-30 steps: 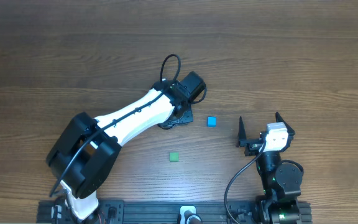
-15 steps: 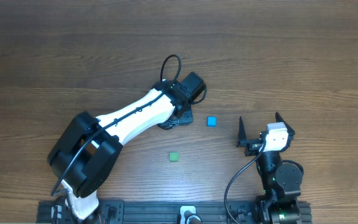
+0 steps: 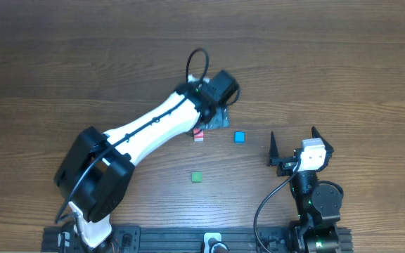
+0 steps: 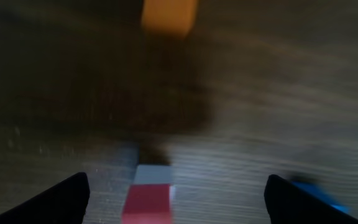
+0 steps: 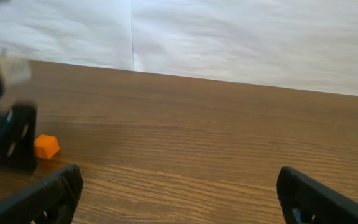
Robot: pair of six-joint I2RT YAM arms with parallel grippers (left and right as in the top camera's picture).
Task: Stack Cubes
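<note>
One stacked, leaving: my released left end effector (image 4: 179, 194) hangs over red cube (image 4: 148, 202), blue cube (image 3: 239, 137) at 3 o'clock; next probably rise clear, go to orange cube.

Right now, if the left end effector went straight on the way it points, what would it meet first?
Probably the red cube, lying just ahead between the left end effector's open fingers; the orange cube sits farther along. Depth is unclear.

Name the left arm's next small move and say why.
Probably raise the left tool clear of the red and white cubes. Its fingers stand open on either side of the red cube, which lies ungrasped on the white cube, so it is already stacked.
</note>
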